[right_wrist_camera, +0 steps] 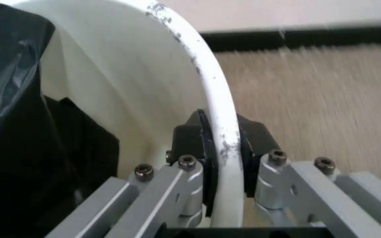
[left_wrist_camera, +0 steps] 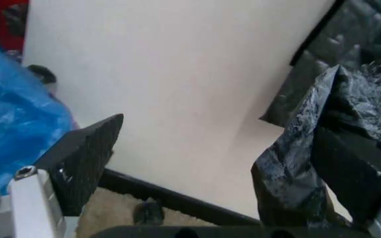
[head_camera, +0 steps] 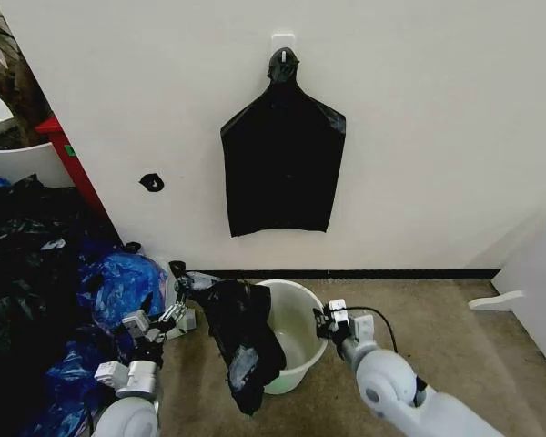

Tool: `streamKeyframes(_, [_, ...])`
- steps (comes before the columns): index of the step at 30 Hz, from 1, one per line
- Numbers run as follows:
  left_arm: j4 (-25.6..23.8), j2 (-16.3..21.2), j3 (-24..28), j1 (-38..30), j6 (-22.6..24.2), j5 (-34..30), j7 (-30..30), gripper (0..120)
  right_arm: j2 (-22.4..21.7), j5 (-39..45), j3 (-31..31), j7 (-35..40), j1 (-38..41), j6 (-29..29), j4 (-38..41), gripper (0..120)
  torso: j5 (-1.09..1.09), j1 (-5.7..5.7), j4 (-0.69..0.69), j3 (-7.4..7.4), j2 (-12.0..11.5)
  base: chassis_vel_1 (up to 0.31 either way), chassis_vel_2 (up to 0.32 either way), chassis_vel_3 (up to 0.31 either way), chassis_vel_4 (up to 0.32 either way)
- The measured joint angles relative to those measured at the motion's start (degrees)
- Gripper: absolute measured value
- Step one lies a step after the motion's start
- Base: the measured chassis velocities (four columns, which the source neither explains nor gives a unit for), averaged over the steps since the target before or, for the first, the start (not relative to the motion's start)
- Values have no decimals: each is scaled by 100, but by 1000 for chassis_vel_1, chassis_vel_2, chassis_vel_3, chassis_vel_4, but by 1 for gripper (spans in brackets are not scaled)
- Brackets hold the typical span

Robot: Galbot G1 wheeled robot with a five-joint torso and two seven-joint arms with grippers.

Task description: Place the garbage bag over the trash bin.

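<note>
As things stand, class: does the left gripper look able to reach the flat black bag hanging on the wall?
Probably not. The left gripper is low beside the trash bin, open, garbage bag draped against one finger; the hanging bag is far above.

Garbage bag (head_camera: 244, 341): glossy black, crinkled, grey highlights on the folds. Trash bin (head_camera: 296, 314): white inside and out, rim flecked with dark scuffs where the right pincer (head_camera: 325, 321) clamped it. Right pincer: black pads, silver-grey links with dark screws. Left pincer (head_camera: 176, 289): black textured fingers (left_wrist_camera: 85, 153), silver mounts, one finger against the bag's glossy black plastic. Beside the bin, heap of bags (head_camera: 55, 291): black and bright blue. Wall (head_camera: 419, 118) behind the bin: off-white, black baseboard (head_camera: 391, 273). Flat bag on the wall (head_camera: 280, 168): matt black. Floor (head_camera: 437, 319): beige-brown carpet.
</note>
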Motion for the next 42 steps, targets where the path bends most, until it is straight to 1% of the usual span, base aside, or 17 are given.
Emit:
streamKeyframes(1, [0, 0, 0, 0, 0, 0, 0, 100, 0, 0, 0, 0, 0, 0, 0, 7, 0, 0, 0, 0, 0, 0, 0, 0, 0])
streamKeyframes(4, [14, -17, 133, -76, 6, 106, 7, 100, 148, 140, 92, 466, -486, 284, 346, 6, -1, 0, -1, 0, 0, 0, 0, 0, 0])
streamKeyframes(8, [48, -79, 283, -253, 89, 196, 11, 100, 449, 113, 283, 826, -988, 692, 567, 5, 0, 0, 0, 0, 0, 0, 0, 0, 0])
streamKeyframes(13, [81, -73, 325, -389, 233, 343, -77, 100, 704, 64, 479, 1102, -1183, 977, 561, 5, -1, 0, 0, 0, 0, 0, 0, 0, 0])
streamKeyframes(17, [153, 72, 323, -446, 479, 540, 10, 100, 907, -23, 663, 1231, -1232, 1311, 427, 5, 0, 0, 1, 0, 0, 0, 0, 0, 0])
streamKeyframes(21, [438, 275, 308, -569, 584, 583, 831, 100, 1081, -19, 850, 1242, -1137, 1483, 234, 5, -1, 0, 2, 1, 0, 0, 0, 0, 0])
streamKeyframes(22, [438, 275, 308, -569, 584, 583, 831, 100, 1081, -19, 850, 1242, -1137, 1483, 234, 5, -1, 0, 2, 1, 0, 0, 0, 0, 0])
streamKeyframes(26, [708, 366, 327, -797, 634, 596, 1368, 100, 1144, -51, 850, 1216, -1114, 1524, 176, 5, -2, 0, 0, 1, 0, 0, 0, 0, 0])
streamKeyframes(27, [832, 415, 336, -882, 638, 595, 1624, 100, 1162, -75, 838, 1209, -1125, 1527, 176, 5, -1, 0, 0, 1, 0, 0, 0, 0, 0])
streamKeyframes(28, [832, 415, 336, -882, 638, 595, 1624, 100, 1162, -75, 838, 1209, -1125, 1527, 176, 5, -1, 0, 0, 1, 0, 0, 0, 0, 0])
streamKeyframes(32, [1279, 466, 336, -1115, 457, 632, 2698, 100, 1207, -117, 834, 1218, -1139, 1590, 176, 5, 0, 0, 1, 1, 0, 0, 0, 0, 0])
streamKeyframes(33, [1447, 462, 309, -1193, 352, 636, 3163, 100, 1216, -120, 836, 1242, -1140, 1616, 176, 5, 0, 0, 1, 1, 0, 0, 0, 0, 0])
streamKeyframes(34, [1555, 456, 288, -1246, 282, 638, 3455, 100, 1217, -122, 836, 1251, -1141, 1626, 176, 5, 0, 0, 1, 1, 0, 0, 0, 0, 0])
streamKeyframes(35, [1555, 456, 288, -1246, 282, 638, 3455, 100, 1217, -122, 836, 1251, -1141, 1626, 176, 5, 0, 0, 1, 1, 0, 0, 0, 0, 0])
streamKeyframes(39, [2050, 416, 215, -1489, 6, 776, 4690, 100, 1190, -139, 813, 1256, -1149, 1632, 179, 5, -2, 0, 2, 1, 0, 0, 0, 0, 0])
streamKeyframes(41, [2240, 404, 204, -1623, -75, 916, 5112, 100, 1187, -156, 805, 1255, -1157, 1631, 194, 5, 0, 0, 0, 1, 0, 0, 0, 0, 0])
streamKeyframes(42, [2240, 404, 204, -1623, -75, 916, 5112, 100, 1187, -156, 805, 1255, -1157, 1631, 194, 5, 0, 0, 0, 1, 0, 0, 0, 0, 0])
